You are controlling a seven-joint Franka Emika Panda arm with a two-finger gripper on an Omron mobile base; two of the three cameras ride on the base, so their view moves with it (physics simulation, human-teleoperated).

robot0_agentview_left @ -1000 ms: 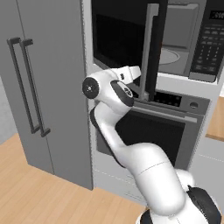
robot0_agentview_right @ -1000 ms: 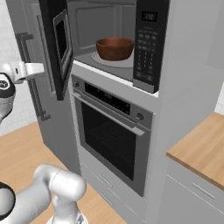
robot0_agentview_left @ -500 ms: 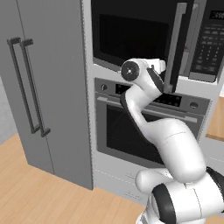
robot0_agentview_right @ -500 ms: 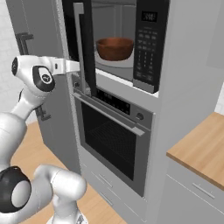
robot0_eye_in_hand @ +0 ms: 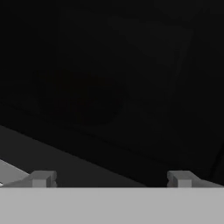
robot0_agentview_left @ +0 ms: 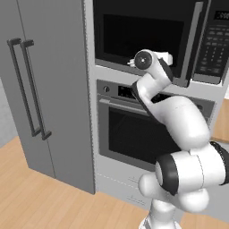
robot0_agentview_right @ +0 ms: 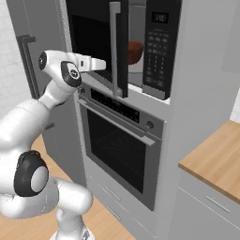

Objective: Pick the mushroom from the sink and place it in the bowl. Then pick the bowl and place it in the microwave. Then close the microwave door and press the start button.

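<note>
A: Right base view first: how far round is the microwave door (robot0_agentview_right: 118,47)?

B: Nearly shut. A second ago it stood wide open and the whole bowl (robot0_agentview_right: 134,51) was plain on the turntable; now just a reddish-brown sliver of it shows in the gap between the door's edge and the button panel (robot0_agentview_right: 157,51). It sits inside the microwave (robot0_agentview_right: 140,44), so I judge the placing steps done. The mushroom I can't make out at this size.

A: And the claw?

B: The gripper (robot0_agentview_right: 104,63) is against the door's outer face, above the oven (robot0_agentview_right: 119,150). In the hand view its two tips (robot0_eye_in_hand: 40,178) stand wide apart with nothing between them, looking at dark door glass. It's pushing, not grasping.

A: The arm's moved too?

B: Yes, in the left base view it has swung across from the fridge (robot0_agentview_left: 49,89) side, with the hand (robot0_agentview_left: 154,60) now before the microwave door.

A: What's left?

B: A last push to seat the door, then the start button, I'd say.
</note>
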